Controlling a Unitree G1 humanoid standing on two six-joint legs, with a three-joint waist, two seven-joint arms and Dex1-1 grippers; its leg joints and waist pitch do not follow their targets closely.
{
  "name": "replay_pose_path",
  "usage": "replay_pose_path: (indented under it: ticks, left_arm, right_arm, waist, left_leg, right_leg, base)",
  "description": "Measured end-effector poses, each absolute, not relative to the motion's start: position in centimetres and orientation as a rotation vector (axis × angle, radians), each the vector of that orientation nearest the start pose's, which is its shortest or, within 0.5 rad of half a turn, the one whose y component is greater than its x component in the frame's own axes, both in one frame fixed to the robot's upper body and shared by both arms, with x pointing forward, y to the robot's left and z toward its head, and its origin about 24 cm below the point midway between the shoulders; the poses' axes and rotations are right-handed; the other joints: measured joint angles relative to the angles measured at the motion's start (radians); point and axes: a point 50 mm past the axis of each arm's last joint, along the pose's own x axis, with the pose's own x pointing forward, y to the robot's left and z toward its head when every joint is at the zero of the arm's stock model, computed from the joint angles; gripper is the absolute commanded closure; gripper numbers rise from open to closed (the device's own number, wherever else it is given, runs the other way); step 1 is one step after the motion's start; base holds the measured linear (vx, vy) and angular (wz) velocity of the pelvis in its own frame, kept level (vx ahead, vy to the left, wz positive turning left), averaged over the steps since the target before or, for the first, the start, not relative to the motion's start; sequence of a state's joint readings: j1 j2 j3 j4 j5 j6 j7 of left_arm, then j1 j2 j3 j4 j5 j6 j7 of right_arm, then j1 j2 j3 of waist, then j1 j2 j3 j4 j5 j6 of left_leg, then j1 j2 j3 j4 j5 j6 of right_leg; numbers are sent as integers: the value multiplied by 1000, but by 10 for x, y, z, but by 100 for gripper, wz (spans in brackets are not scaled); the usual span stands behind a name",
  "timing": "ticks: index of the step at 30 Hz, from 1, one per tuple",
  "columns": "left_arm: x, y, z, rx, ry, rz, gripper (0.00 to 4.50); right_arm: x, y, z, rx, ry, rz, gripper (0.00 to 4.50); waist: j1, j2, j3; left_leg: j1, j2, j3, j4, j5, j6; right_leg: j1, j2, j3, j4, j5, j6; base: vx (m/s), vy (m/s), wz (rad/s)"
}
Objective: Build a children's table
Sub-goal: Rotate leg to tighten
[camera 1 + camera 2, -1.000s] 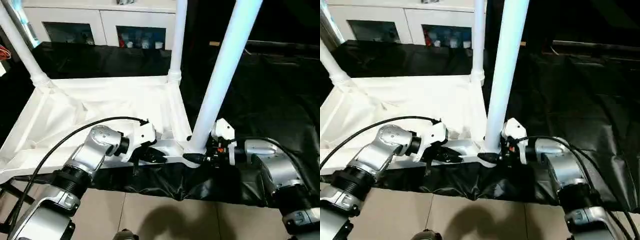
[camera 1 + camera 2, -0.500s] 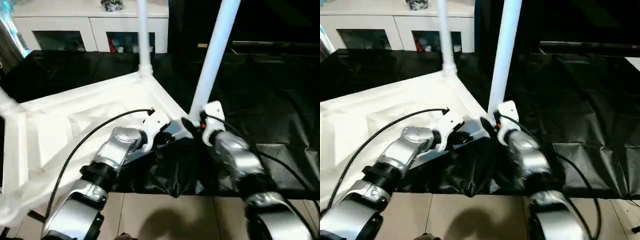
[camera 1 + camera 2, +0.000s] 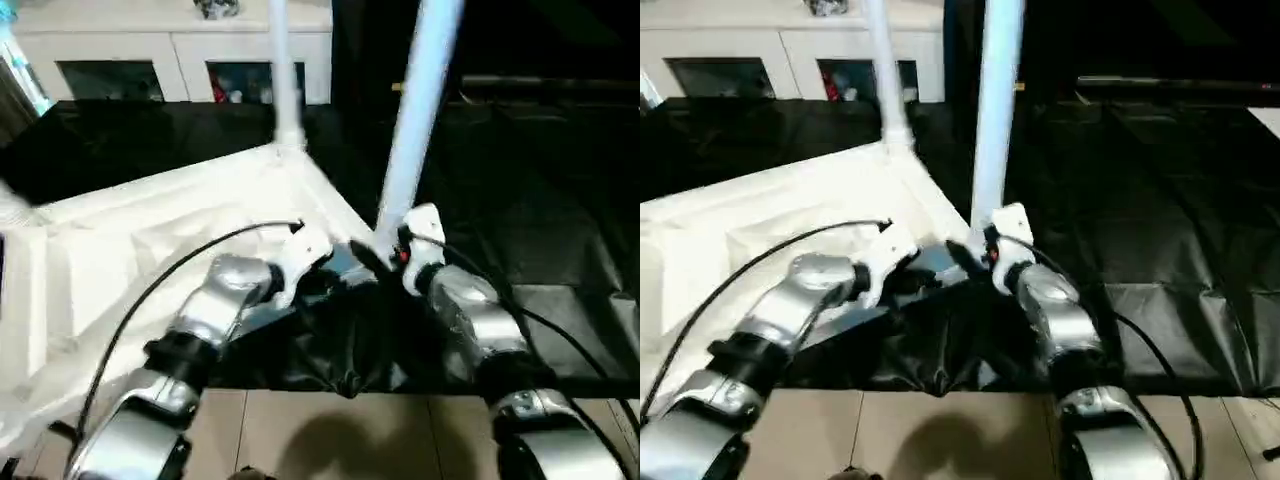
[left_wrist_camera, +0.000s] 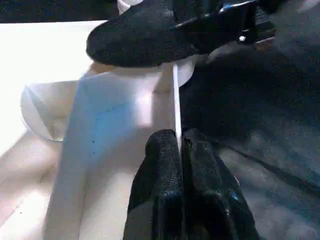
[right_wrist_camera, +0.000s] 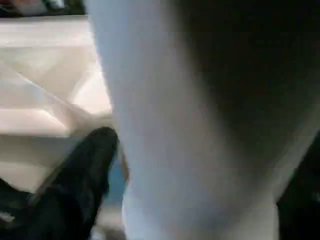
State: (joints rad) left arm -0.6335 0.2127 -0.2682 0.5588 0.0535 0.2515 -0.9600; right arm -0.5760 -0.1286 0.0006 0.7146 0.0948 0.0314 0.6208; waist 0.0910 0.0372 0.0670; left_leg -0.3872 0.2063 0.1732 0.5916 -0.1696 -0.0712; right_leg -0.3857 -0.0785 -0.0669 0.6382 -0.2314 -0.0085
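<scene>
The upturned white plastic square tabletop (image 3: 150, 250) carries legs; left tool (image 4: 177, 150) pinches its rim closed, right tool (image 3: 385, 262), spread, straddles the near white round leg (image 3: 412, 120), whose seating looks unfinished.

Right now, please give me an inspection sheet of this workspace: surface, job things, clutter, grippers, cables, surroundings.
Surface: black sheet, creased, hanging over the near edge.
Job's things: children's table upside down, ribbed underside up; near leg and far leg upright in corner sockets.
Clutter: nothing seen.
Grippers: left gripper shut on the table's thin rim; right gripper at the near leg's base, grip cannot be told.
Cables: black cable arching over the left forearm; another beside the right forearm.
Surroundings: white cabinet with glass doors behind; tiled floor.
</scene>
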Motion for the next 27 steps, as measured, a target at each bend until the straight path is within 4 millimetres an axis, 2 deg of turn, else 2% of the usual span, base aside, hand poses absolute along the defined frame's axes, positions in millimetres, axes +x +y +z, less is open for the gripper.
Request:
replay_pose_path:
  ticks: [4,9,10,12,20,27]
  left_arm:
    - [324,96,59,330,402,-1225,450]
    - [316,105,59,332,423,-1348,450]
    - [315,107,59,330,427,-1369,450]
    - [313,109,59,338,436,-1409,450]
    - [310,115,60,362,451,-1468,450]
    - [309,115,60,354,453,-1486,450]
  right_arm:
    - [330,-133,45,-59,209,842,57]
    - [311,-149,51,-118,257,1068,57]
    - [308,-150,52,-136,261,1106,82]
    - [302,-154,54,-168,276,1167,89]
    - [296,-158,57,-237,305,1248,165]
    - [293,-159,58,-224,319,1256,176]
  waist:
    - [4,-2,1]
    - [20,-4,2]
    - [22,-3,2]
    - [26,-5,3]
    - [26,-5,3]
    - [28,-5,3]
  left_leg:
    - [-2,0,0,0,3,5]
    - [-2,1,1,-1,2,5]
    - [-2,1,1,-1,2,4]
    - [-3,1,1,-1,1,2]
    - [-3,0,1,0,1,2]
    - [-3,0,1,-1,1,3]
  right_leg:
    - [-1,0,-1,-2,0,0]
    - [-1,0,-1,-2,0,0]
    - [-1,0,-1,-2,0,0]
    - [-1,0,-1,-3,0,0]
    - [-1,0,0,-3,0,0]
    - [-1,0,-1,-3,0,0]
  base:
    - [0,0,0]
    - [0,0,0]
    - [0,0,0]
    - [0,0,0]
    - [0,0,0]
    - [0,0,0]
